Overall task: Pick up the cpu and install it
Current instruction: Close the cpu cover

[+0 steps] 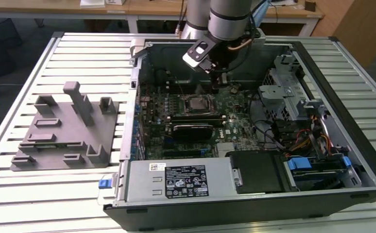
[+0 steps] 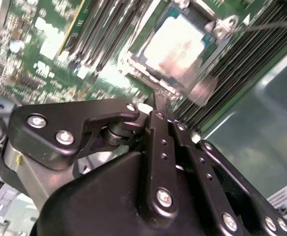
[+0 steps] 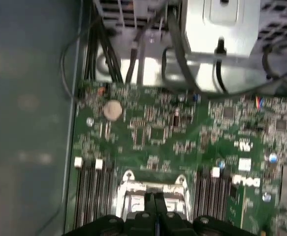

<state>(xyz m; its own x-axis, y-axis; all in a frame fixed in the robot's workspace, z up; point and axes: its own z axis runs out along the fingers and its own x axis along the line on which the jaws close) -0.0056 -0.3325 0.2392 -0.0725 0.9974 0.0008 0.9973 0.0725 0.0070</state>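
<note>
Where the slatted table [image 1: 77, 48] carries one open computer case [image 1: 240, 211], the exterior view shows nearest one grey power supply box [image 1: 175, 179]. Behind it, one black rectangular module [image 1: 195, 130] sits on the green motherboard [image 1: 240, 104]. Next comes one square socket frame [image 1: 197, 94], and the one cpu [image 1: 197, 103] lies flat inside it. At the exterior view's left, well apart, stands one grey plastic fixture [image 1: 65, 131]. At its right, a metal drive cage [image 1: 292, 97] and loose cables crowd the board. Just past the socket hangs the one hand [image 1: 216, 86] on the one arm [image 1: 230, 19]. The second wrist view gives the cpu's pale silver top and both fingers [image 2: 155, 123] pressed together with nothing between them, their tips beside the frame's edge; contact cannot be told. The first wrist view adds one round coin cell [image 3: 112, 110] farther up the board.
</note>
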